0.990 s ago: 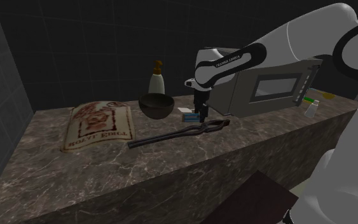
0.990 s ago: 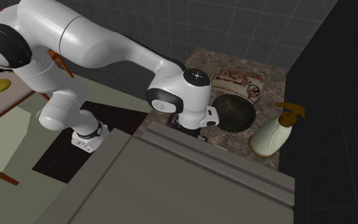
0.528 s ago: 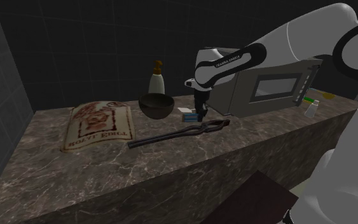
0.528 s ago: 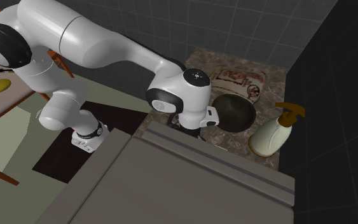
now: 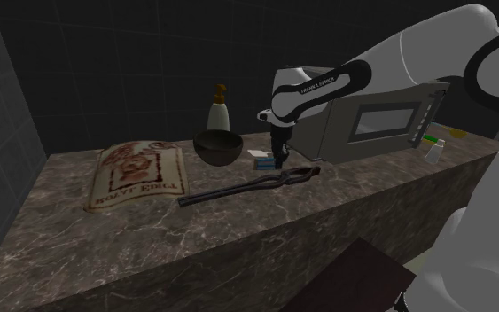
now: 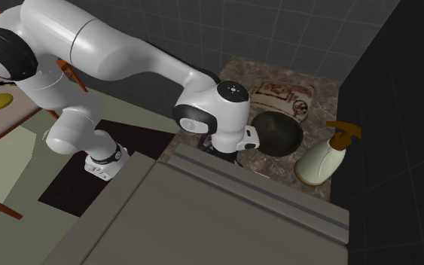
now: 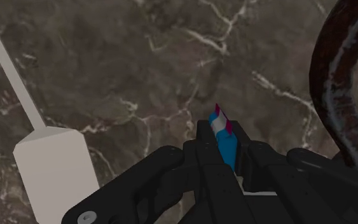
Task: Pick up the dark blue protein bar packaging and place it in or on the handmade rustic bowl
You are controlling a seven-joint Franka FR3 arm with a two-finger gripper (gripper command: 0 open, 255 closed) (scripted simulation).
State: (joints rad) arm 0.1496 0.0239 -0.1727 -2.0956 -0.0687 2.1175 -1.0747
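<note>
Jaws: gripper [image 7: 225, 153] closed narrow on the protein bar wrapper [image 7: 222, 130]. Fingers [image 7: 171, 167] press its two flat faces. A blue end w/ white + red stripe pokes out past the tips.
Bar loc: in the grip, still resting on the counter [image 5: 238, 232]; marble shows beneath it in wrist view. In shoulder view the hand hangs just beside the dark bowl [image 5: 218, 146], on that view's right.
Handling (est.): thin, light, prob. a flexible foil-type pack. Slick skin, so it could slide or fold if pinched at a corner. Not fragile.
Grip pt: across the thin dimension, near mid-length is best. Only a short end shows past the tips and the rest is hidden by the fingers, so can't tell how centred the hold is.
Step (est.): bar grasped but not yet off the surface; carry to bowl not yet done.
Next (est.): enough height to clear the rim, short move toward shoulder view's left, release over the hollow.
Risk: clipping the rim; wrapper slipping in transit or clinging to a pad at release.
Surface: dark brown marble-look counter w/ pale veins; flat, hard.
On it: printed sack [image 5: 139, 174] well apart at shoulder view's left; long dark tongs-like tool [image 5: 247, 188] in front of the hand; soap dispenser [image 5: 218, 108] behind the bowl; microwave [image 5: 376, 124] close by on that view's right.
Room: dark tiled walls [image 5: 105, 71], dim, right behind the counter.
</note>
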